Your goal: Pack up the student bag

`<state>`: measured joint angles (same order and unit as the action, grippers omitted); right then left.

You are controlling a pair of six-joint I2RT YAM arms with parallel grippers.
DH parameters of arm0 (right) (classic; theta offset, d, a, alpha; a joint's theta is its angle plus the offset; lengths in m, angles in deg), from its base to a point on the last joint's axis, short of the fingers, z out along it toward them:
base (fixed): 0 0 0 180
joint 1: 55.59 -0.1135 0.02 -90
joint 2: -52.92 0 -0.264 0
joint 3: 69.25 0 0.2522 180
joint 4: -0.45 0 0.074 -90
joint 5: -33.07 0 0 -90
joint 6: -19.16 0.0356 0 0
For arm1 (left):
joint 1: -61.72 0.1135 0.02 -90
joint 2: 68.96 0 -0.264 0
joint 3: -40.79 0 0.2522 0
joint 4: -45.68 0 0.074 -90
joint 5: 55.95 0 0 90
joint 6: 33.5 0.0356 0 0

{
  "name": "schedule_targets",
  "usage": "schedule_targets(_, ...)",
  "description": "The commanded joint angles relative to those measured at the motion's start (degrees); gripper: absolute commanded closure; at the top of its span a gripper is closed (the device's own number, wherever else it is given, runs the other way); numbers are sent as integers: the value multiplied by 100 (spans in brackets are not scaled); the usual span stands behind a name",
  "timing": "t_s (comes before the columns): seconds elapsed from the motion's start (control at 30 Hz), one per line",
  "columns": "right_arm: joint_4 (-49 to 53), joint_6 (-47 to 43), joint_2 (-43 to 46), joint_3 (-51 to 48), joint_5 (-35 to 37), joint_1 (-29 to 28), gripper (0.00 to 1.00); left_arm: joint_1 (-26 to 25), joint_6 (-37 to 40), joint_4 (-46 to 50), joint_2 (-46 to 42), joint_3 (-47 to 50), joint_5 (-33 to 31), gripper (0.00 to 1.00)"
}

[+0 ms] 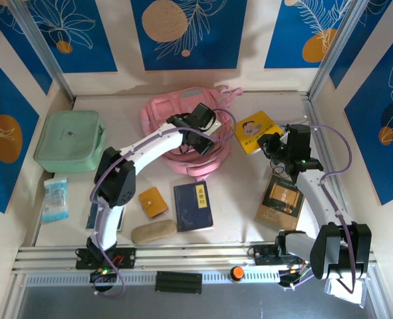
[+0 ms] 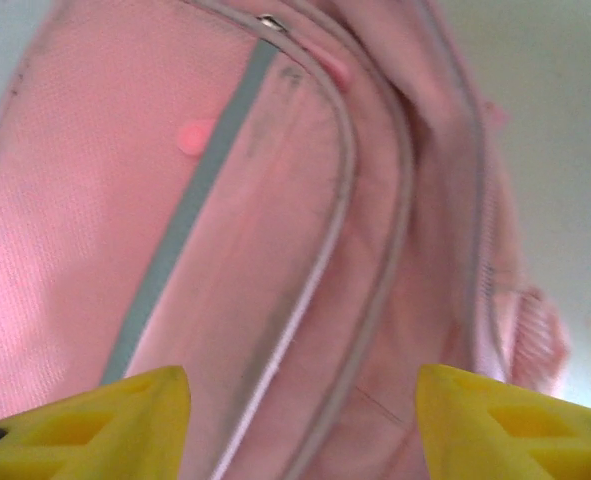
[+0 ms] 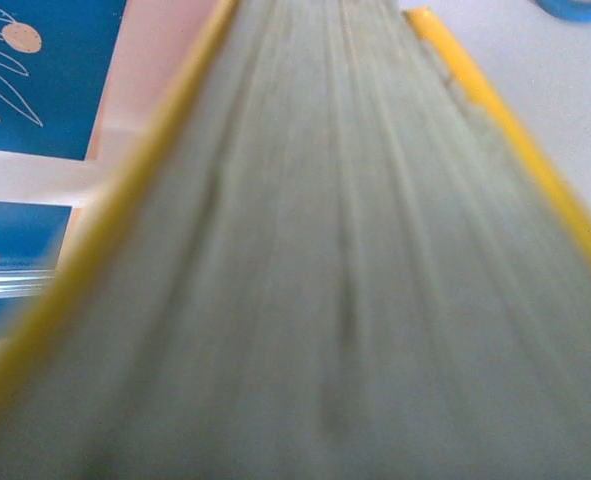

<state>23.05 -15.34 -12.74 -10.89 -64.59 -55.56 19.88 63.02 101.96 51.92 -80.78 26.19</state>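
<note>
While the left gripper (image 2: 300, 425) is hovering with its yellow fingers (image 2: 125, 415) standing apart and nothing between them, the student bag (image 2: 275, 200) is lying directly beneath, at the back centre of the table (image 1: 241, 183). The right gripper (image 1: 272, 143) is clamping a yellow book (image 1: 253, 129) just beside the bag. Risk: no pocket mouth is showing open, so the book may be snagging on fabric and shoving the bag aside.

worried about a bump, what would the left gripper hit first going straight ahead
Probably the student bag, its pink panel with the grey stripe straight ahead of the left gripper; depth is unclear.
</note>
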Motion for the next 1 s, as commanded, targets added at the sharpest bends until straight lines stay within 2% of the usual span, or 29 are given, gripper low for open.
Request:
schedule_targets(0.0, -190, -124, 253, 37, -30, 26, 100, 55, 563, 579, 465, -429, -561, 42)
schedule_targets(0.3, -89, -136, 373, -22, 57, 41, 100, 80, 564, 795, 1200, -1068, -785, 51)
schedule_targets(0.4, -80, -123, 363, -23, 62, 49, 100, 103, 252, 893, 1373, -1340, -1270, 63)
schedule_targets(0.5, 1, -131, 362, 15, 92, 62, 100, 148, 46, 968, 1398, -1523, -1371, 75)
schedule_targets(0.73, 124, -212, 475, 15, 148, 150, 100, 203, -240, 854, 778, -1543, -1183, 99)
schedule_targets(0.97, -141, -329, 657, -180, -11, 164, 100, 256, -419, 416, 56, -1518, -1496, 100)
